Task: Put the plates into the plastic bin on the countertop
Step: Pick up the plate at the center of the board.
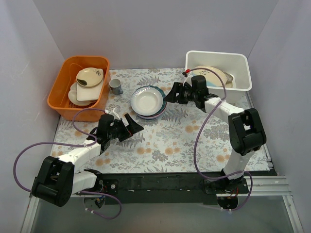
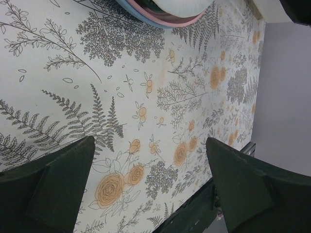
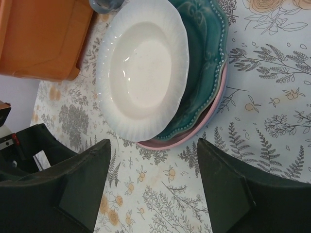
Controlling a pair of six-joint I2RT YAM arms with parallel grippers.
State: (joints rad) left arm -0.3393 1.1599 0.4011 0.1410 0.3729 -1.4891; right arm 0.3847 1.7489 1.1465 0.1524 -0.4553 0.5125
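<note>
A stack of plates (image 1: pixel 147 102) sits mid-countertop (image 1: pixel 170 138), a white fluted one (image 3: pixel 143 68) on top of a teal scalloped one (image 3: pixel 206 53) and a pink one (image 3: pixel 192 133). The white plastic bin (image 1: pixel 218 55) stands at the back right with a yellow and a cream plate (image 1: pixel 210 74) inside. My right gripper (image 1: pixel 167 95) is open just right of the stack, its jaws (image 3: pixel 154 145) wide apart over bare countertop and facing the stack's rim. On the near left, my left gripper (image 1: pixel 130 122) hangs open above the floral surface, nothing between its fingers (image 2: pixel 150 165). The stack's edge (image 2: pixel 165 14) shows beyond it.
An orange tub (image 1: pixel 77 87) with beige dishes stands at the back left. A small grey cup (image 1: pixel 115 86) sits between it and the stack. Grey walls enclose the countertop on three sides. The black mounting rail (image 1: pixel 165 182) runs along the near edge.
</note>
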